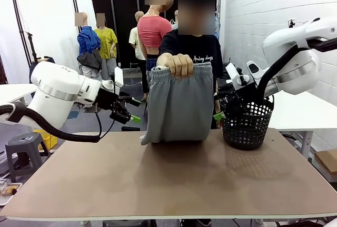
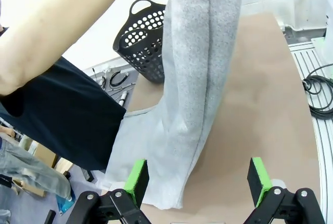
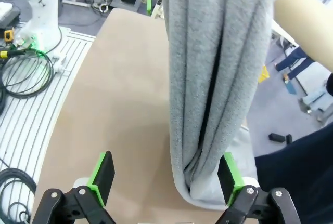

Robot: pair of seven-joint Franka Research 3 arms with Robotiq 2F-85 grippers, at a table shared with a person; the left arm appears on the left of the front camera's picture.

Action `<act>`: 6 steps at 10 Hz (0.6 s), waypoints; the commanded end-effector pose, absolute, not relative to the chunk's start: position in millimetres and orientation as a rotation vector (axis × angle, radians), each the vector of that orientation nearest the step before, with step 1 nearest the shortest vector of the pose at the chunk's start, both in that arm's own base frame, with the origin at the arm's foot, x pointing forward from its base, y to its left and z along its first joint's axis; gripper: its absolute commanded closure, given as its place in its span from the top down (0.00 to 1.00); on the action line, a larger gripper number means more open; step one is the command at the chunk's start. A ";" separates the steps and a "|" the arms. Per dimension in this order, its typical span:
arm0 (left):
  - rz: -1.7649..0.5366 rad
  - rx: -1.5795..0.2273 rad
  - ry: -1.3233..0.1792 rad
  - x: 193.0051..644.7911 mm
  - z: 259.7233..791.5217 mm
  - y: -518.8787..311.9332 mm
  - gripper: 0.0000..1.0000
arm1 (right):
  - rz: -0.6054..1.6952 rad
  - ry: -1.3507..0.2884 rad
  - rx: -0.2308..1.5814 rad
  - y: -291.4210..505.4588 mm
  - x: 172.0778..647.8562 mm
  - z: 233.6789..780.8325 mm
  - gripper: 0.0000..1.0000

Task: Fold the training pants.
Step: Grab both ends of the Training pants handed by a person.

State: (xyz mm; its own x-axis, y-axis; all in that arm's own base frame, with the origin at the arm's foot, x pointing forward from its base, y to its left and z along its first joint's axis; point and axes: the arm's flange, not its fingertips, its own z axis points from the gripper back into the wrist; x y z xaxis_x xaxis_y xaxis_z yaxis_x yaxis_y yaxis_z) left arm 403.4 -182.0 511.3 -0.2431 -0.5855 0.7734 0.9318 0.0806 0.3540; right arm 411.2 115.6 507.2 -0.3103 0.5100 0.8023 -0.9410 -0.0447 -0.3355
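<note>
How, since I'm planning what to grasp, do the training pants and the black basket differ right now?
The training pants are light grey soft fabric; the basket is black and perforated. The pants hang from the person's hand, lower end on the table; the basket stands on its own, at the robot's right. Both are at the table's far side.

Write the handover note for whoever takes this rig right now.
Left gripper: open, empty, beside the training pants.
Right gripper: open, empty, on their other side, near the black basket.
Pants: hanging by the waistband from the person's hand, lower end on the table.
Done: nothing laid flat yet.
Left: lay them flat, fold.
</note>
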 end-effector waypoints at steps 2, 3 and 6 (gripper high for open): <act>-1.516 -0.452 -1.042 403.4 511.3 -182.0 1.00 | 1.621 -1.047 0.585 115.6 411.2 507.2 1.00; -1.516 -0.452 -1.042 403.4 511.3 -182.0 1.00 | 1.621 -1.047 0.585 115.6 411.2 507.2 1.00; -1.505 -0.458 -1.086 407.7 507.1 -189.3 1.00 | 1.605 -1.102 0.600 118.0 415.6 503.7 1.00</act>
